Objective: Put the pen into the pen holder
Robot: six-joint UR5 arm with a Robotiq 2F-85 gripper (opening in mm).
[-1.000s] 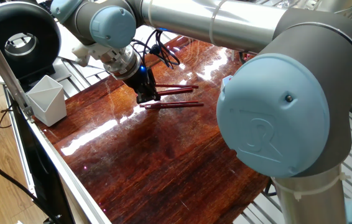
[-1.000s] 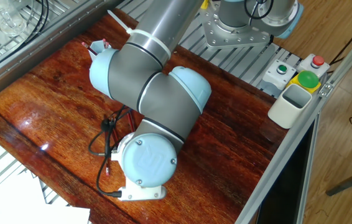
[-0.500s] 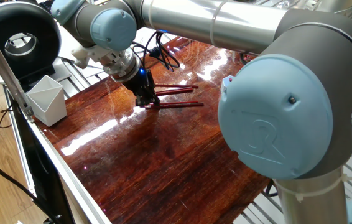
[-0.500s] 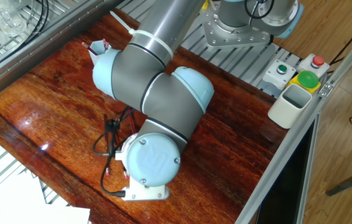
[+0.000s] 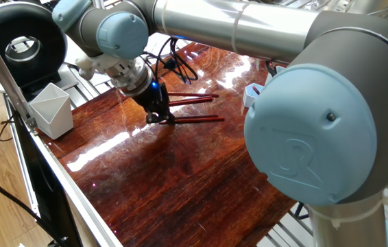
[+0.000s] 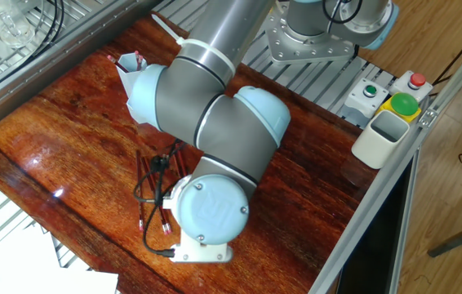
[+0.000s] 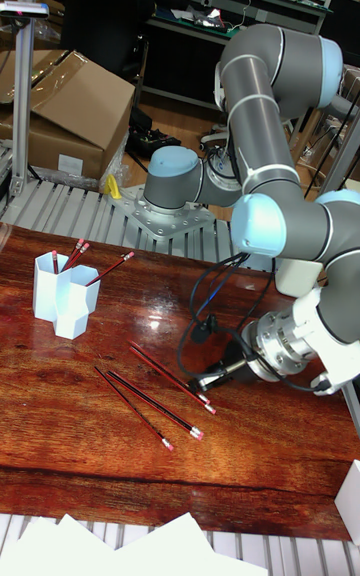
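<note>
The light blue pen holder [image 7: 58,298] stands at the table's left with a few red pens in it. The arm half hides it in the other fixed view [image 6: 130,67]. Four dark red pens lie loose on the wood, one of them the pen [image 5: 197,119] nearest my gripper. My gripper [image 5: 159,118] is down at the table over that pen's left end, fingers apart on either side of it. In the tall view the gripper [image 7: 207,377] sits just above the pen [image 7: 165,369]. The wrist hides the fingers in the other fixed view.
A pale grey-white angular cup [image 5: 50,110] stands near the table's front edge, and a different cup [image 6: 382,135] stands beside a button box [image 6: 394,96]. Black cables [image 6: 153,175] loop over the loose pens. White paper sheets [image 7: 150,541] lie at the near edge.
My gripper has moved a little, staying low over the table at the pen's end. That pen has shifted slightly. The elbow has swung, showing more of the pen holder.
</note>
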